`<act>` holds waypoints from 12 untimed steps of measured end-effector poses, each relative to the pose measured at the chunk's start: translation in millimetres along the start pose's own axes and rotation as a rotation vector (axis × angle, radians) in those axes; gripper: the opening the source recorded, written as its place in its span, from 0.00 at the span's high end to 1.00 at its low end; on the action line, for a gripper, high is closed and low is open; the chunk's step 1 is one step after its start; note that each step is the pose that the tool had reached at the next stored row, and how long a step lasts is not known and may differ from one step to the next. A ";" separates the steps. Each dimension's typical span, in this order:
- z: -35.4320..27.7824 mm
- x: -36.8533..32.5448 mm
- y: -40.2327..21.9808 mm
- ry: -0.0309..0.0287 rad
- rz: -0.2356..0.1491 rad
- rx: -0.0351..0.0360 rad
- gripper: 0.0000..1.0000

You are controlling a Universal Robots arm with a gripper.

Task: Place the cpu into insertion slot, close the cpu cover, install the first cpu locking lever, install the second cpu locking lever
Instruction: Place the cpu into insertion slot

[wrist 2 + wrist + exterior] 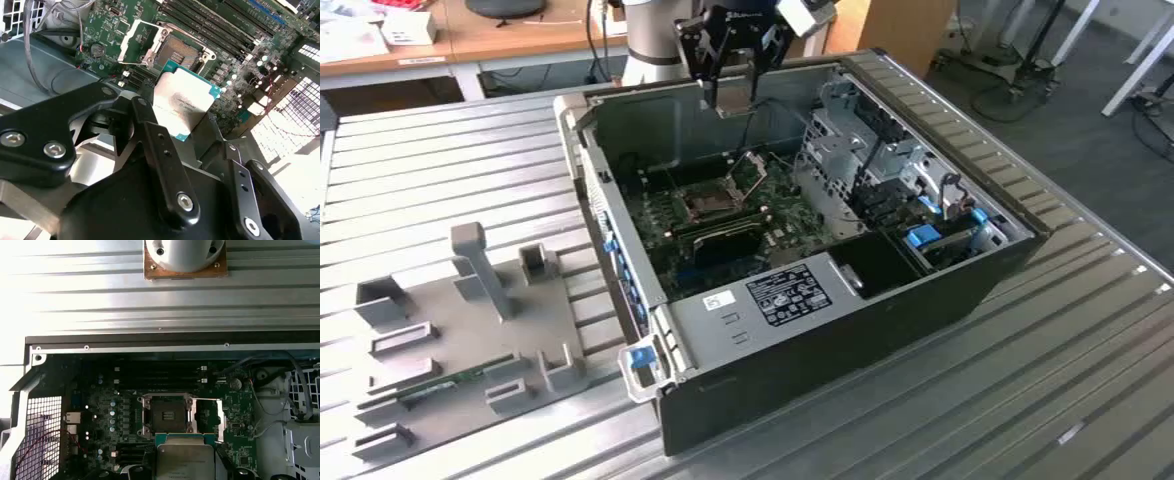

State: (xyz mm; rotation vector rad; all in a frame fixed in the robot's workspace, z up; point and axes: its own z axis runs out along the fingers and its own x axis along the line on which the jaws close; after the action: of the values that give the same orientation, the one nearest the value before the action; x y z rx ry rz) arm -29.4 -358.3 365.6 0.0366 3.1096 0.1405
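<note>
Second wrist view: cpu (184, 102) in gripper (177, 125), above insertion slot (179, 50)

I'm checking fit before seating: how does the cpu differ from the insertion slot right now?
The cpu has a plain silver-grey metal top with a green rim; the insertion slot is a dark recess in a metal frame. The cpu is held in the gripper above the motherboard, while the insertion slot sits fixed in it, uncovered. Both are square.
</note>
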 end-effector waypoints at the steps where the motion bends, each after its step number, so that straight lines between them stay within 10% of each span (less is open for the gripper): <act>1: 0.0 0.0 0.0 -0.0002 0.000 0.0000 0.46; 12: 4.4 1.2 -0.3 -0.0037 0.000 0.0020 0.46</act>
State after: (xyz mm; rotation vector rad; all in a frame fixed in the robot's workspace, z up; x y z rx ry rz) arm -30.5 -358.2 361.2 0.0363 3.1060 0.1371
